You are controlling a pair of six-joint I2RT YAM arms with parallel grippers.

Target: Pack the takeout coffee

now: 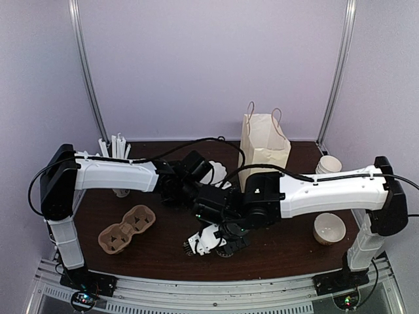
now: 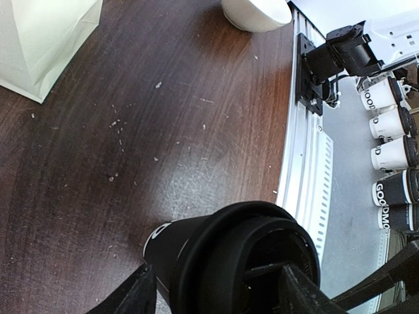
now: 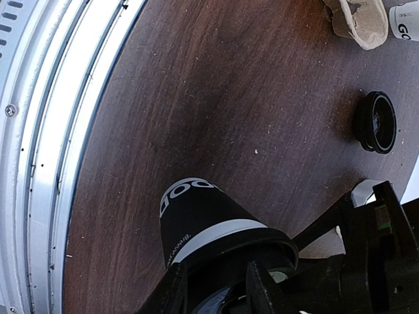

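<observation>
Black-lidded takeout coffee (image 3: 203, 222) is clamped in my right fingers (image 3: 171, 294), left fingers (image 2: 131, 297) straddle its lid (image 2: 229, 255), grip unclear; next, probably, carry it level to the paper bag (image 1: 264, 147).

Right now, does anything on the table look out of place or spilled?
Yes. A loose black lid sits by itself on the table, on no cup. Pale crumbs are scattered over the wood, and a row of printed cups sits beyond the table's edge.

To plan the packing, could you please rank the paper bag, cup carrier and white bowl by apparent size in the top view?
1. paper bag, its base partly hidden.
2. cup carrier, not far behind.
3. white bowl, clearly the smallest.
</observation>
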